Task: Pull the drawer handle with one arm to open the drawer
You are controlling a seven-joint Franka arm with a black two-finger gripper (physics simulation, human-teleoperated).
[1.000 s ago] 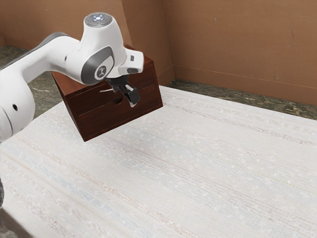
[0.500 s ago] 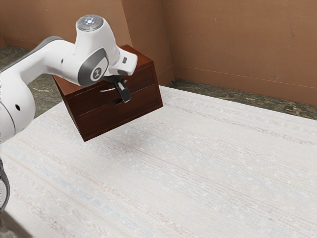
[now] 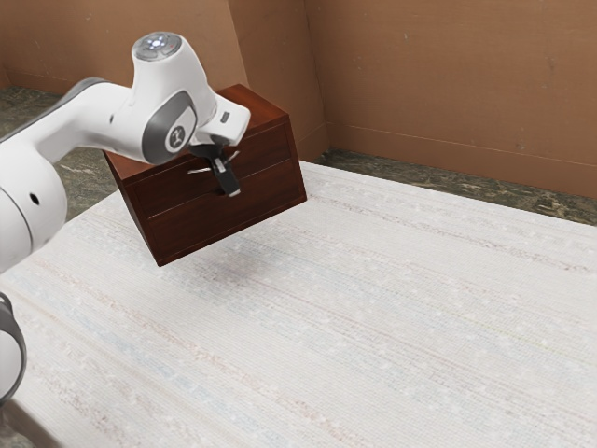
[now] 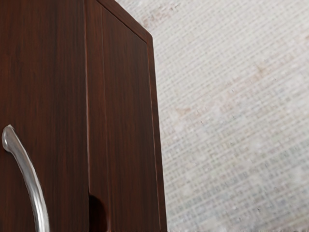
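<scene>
Arm reaches down, tool (image 3: 225,179) at drawer handle (image 4: 26,176) (silver); opening hard to tell.

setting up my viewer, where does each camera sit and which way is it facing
Exterior view: beside the arm, above the table, looking down across it at the wooden drawer box; the white arm and the hand show, by the box front.
Wrist view: on the hand, facing the box front close up, the silver handle near.
Shared: the drawer box, its handle and the table.
</scene>
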